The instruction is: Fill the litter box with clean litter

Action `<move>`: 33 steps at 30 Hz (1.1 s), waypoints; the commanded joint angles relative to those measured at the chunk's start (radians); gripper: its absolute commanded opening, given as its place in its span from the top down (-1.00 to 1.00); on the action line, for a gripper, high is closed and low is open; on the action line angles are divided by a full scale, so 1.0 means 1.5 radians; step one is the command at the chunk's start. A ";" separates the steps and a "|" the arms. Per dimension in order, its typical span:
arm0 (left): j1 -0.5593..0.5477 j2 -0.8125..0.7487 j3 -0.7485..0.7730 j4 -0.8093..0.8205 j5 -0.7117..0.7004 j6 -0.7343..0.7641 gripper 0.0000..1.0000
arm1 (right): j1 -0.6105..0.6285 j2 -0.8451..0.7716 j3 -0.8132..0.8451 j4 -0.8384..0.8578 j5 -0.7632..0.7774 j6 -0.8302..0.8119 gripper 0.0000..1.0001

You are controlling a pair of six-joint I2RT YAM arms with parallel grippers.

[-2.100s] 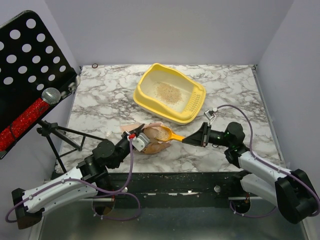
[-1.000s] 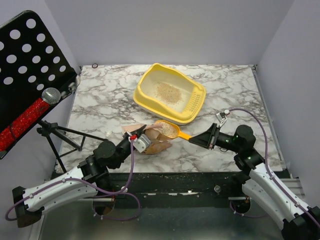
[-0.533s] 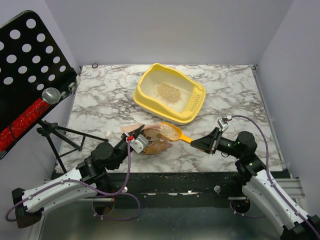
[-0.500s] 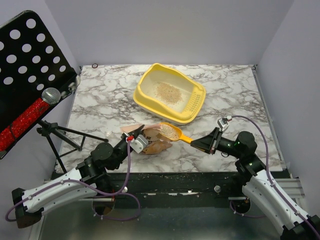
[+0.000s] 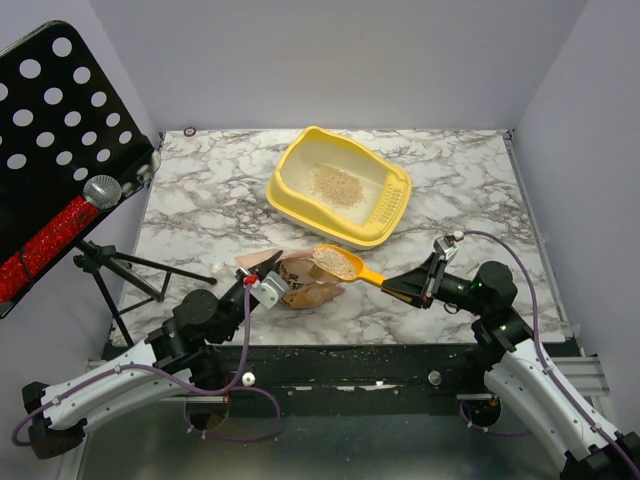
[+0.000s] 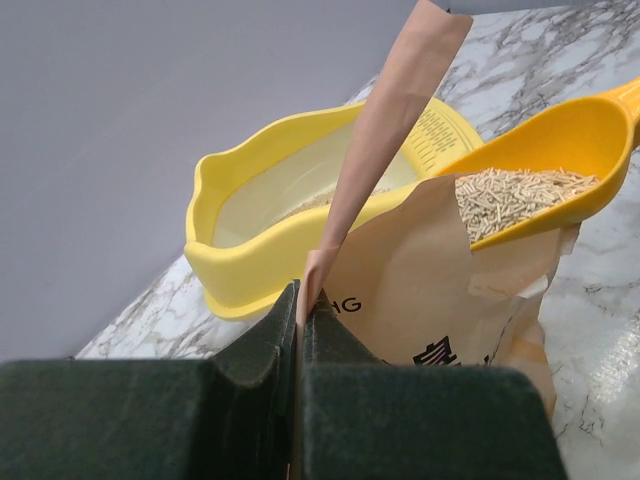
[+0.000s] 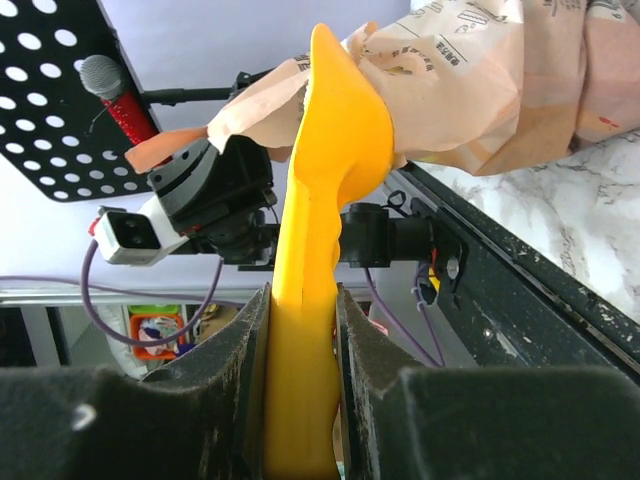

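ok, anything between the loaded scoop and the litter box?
No. The top view shows only a bare strip of table between the scoop and the near wall of the litter box.

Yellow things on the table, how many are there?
2. The litter box sits toward the back; the scoop, loaded with litter, is held by the right gripper just over the paper bag.

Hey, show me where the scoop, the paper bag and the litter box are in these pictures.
scoop [image 7: 335, 140]: right wrist view, on the outer side of its bowl.
paper bag [image 6: 400, 295]: left wrist view, on its printed front panel.
litter box [image 5: 318, 222]: top external view, on its near outer wall.
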 commanded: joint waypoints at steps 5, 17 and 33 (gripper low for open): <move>-0.007 -0.065 0.010 0.166 -0.060 0.002 1.00 | -0.003 -0.001 0.060 0.019 -0.009 0.039 0.99; -0.007 -0.063 0.008 0.168 -0.069 0.006 1.00 | -0.003 0.071 0.108 0.082 0.087 0.067 0.99; -0.007 -0.056 0.013 0.159 -0.059 0.006 1.00 | -0.014 0.359 0.212 0.299 0.192 0.058 0.99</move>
